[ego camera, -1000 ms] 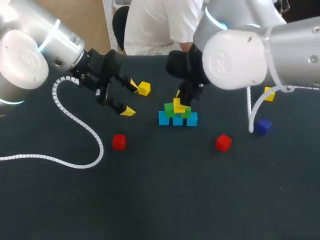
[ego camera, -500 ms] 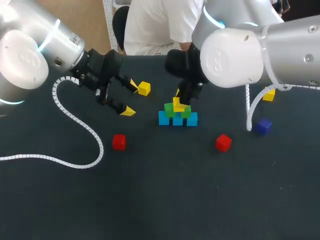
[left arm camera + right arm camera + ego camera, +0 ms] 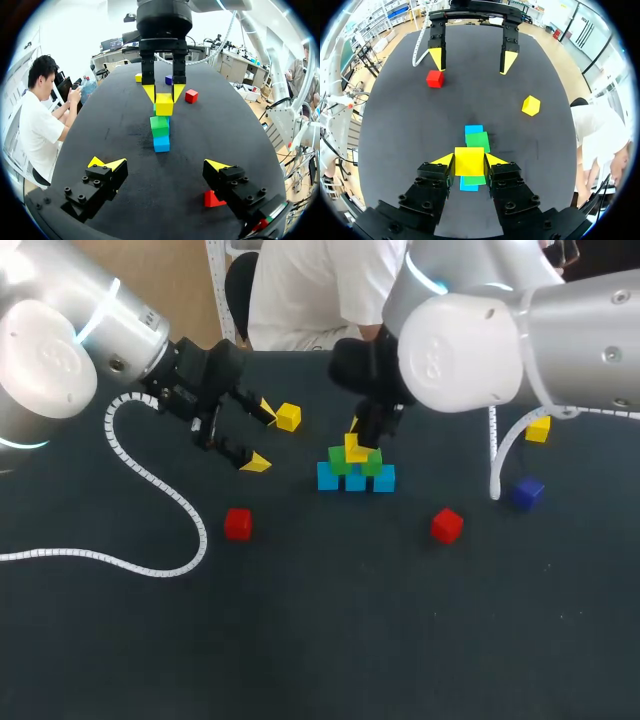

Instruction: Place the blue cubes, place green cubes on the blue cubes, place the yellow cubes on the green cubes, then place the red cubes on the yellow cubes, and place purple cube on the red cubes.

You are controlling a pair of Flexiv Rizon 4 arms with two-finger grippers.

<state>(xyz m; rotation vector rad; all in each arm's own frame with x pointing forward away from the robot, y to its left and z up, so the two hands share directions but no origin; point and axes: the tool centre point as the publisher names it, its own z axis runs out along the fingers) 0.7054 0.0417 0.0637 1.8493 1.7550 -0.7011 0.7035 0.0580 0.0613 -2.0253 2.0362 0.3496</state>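
Stack of cubes at the middle of the counter (image 3: pixel 320 640), toward its far edge: three blue cubes (image 3: pixel 355 480) lie side by side in a row, and two green cubes (image 3: pixel 338 462) rest on top of them. Directly over the stack stands the right tool (image 3: pixel 469 160), clenched on a yellow cube (image 3: pixel 356 450) with one finger against each of two opposite faces. This cube sits centred over the green cubes; whether it touches them cannot be told. Toward the left edge, well apart from the stack, hangs the left tool (image 3: pixel 260 436), released and empty, fingers spread wide. A second yellow cube (image 3: pixel 288 417) lies just beside it on the far side. A third yellow cube (image 3: pixel 538 428) lies near the right edge, with the purple cube (image 3: pixel 527 491) close by on its near side. Nearer the near edge than the stack lie the left red cube (image 3: pixel 238 523) and the right red cube (image 3: pixel 447 525). A white coiled cable (image 3: pixel 150 480) curls across the counter's left part.
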